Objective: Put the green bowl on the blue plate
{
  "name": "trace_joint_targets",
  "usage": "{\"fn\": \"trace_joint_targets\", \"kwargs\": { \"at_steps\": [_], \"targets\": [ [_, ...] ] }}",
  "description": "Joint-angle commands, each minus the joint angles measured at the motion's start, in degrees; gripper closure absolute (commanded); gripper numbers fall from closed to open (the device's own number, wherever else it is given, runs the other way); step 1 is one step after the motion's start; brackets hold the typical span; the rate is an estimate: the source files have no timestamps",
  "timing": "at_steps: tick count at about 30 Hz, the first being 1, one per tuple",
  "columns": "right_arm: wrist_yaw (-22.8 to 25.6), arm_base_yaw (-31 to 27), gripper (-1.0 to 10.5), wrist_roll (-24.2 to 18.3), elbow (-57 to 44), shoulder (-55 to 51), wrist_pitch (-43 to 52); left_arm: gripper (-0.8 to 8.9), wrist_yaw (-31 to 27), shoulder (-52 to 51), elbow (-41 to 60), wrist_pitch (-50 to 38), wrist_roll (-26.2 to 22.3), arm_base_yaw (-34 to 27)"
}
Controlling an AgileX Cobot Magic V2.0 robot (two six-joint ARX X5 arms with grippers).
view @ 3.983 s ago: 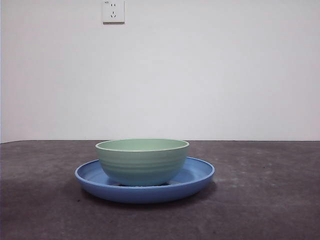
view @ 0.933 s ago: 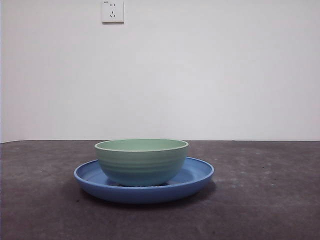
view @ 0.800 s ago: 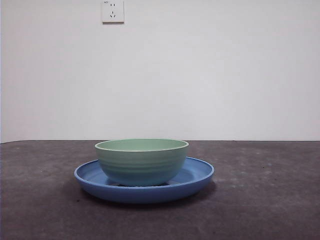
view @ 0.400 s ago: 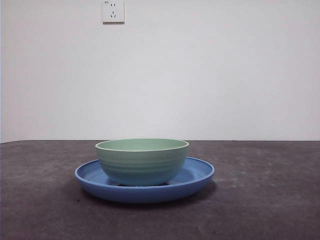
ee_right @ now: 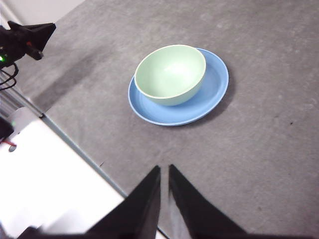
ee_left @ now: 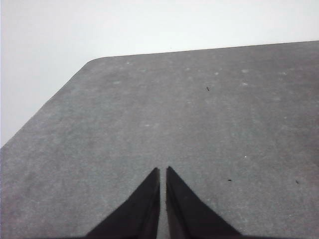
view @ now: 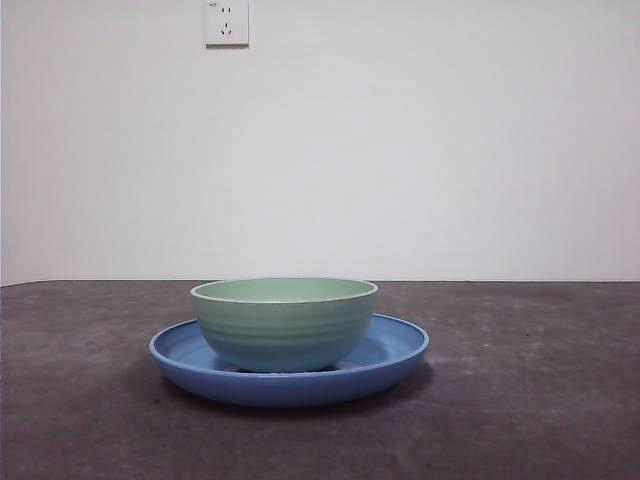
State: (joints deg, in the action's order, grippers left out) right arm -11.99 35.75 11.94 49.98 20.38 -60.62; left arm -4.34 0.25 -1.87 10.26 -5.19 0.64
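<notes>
Well, the right hand (ee_right: pixel 163 199) hangs high over the desk (ee_right: pixel 259 149) with its two black jaws drawn together and nothing between them; it is well apart from the crockery and looks down on it from near one desk edge. The left hand (ee_left: pixel 162 199) is the same, jaws pressed shut on nothing, over a bare stretch of grey top by a rounded corner, with no dish anywhere in its sight.

Out from them, the green bowl (view: pixel 285 322) sits upright inside the blue plate (view: pixel 395 350), its base on the plate's floor. It is about centred, though in the right wrist view it seems to crowd one side of the raised rim, and a broad blue crescent shows on the other. The pair stands in the open middle of the desk, away from every edge.

To my eye the job looks finished, so what risk remains is small. A knock on the plate's rim could tip or slide the bowl against the low wall, and the glossy surface would not hold it much. An arm sweeping low on its way home could catch the bowl's lip and drag both pieces. Neither hand is close enough now for that, so trouble would come only from a careless low move.
</notes>
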Motion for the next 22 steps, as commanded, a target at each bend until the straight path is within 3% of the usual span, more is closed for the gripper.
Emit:
{"fn": "trace_joint_targets", "kwargs": {
  "at_steps": [1, 6, 13, 17, 22],
  "targets": [
    [0.0, -3.4, 9.2, 0.0, 0.2, -0.4, 0.6, 7.9, 0.3, -0.1, 1.2, 0.4, 0.3, 0.0],
    [0.5, -15.8, 9.2, -5.6, -2.8, -1.9, 7.6, 7.9, 0.3, -0.1, 1.2, 0.4, 0.3, 0.0],
    [1.2, -31.7, 9.2, -11.2, -23.5, -9.2, 45.5, 7.9, 0.3, -0.1, 1.2, 0.4, 0.3, 0.0],
    [5.0, -36.3, 9.2, -11.1, -35.8, -12.2, 57.0, 7.9, 0.3, -0.1, 1.2, 0.4, 0.3, 0.0],
    [8.5, -37.2, 9.2, -11.3, -44.7, -15.0, 58.7, 7.9, 0.3, -0.1, 1.2, 0.4, 0.3, 0.0]
  ]
}}
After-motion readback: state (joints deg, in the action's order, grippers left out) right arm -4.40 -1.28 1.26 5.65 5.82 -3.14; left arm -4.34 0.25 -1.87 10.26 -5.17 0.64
